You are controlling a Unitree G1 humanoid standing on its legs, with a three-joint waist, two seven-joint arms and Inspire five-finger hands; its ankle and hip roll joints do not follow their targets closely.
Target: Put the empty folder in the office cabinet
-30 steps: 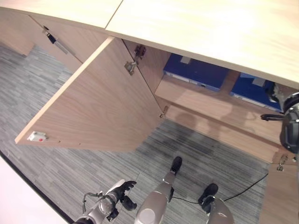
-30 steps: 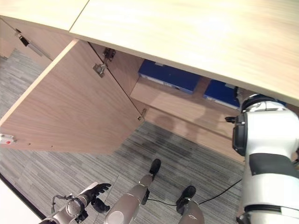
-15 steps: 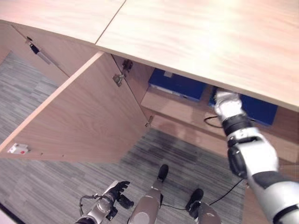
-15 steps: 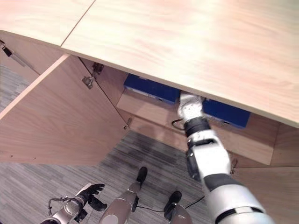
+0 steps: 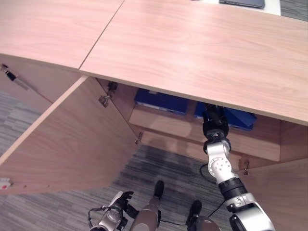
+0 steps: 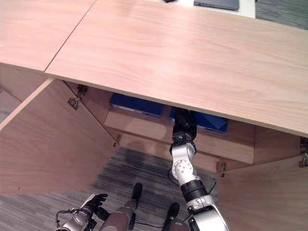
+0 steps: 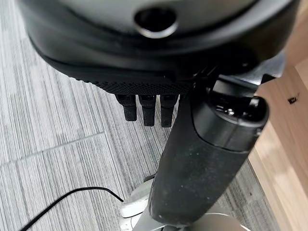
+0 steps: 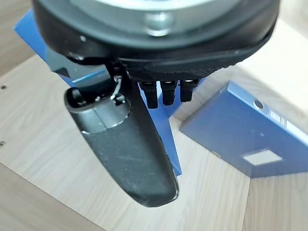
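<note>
The left hand (image 5: 119, 212) hangs low over the grey carpet floor (image 5: 57, 211), well apart from the cabinet, its fingers (image 7: 147, 109) relaxed and holding nothing, with the open left door (image 5: 67, 139) standing out above it. Under the wooden counter (image 5: 192, 48), one blue folder (image 5: 161, 101) lies flat at the left on the cabinet shelf (image 5: 159, 119). The right hand (image 5: 215, 121) reaches onto that shelf beside it, at a second blue folder (image 8: 166, 139); its fingers (image 8: 168, 91) are loosely extended and its thumb lies across that folder without curling round it, while a further blue folder (image 8: 250, 139) lies just beyond.
</note>
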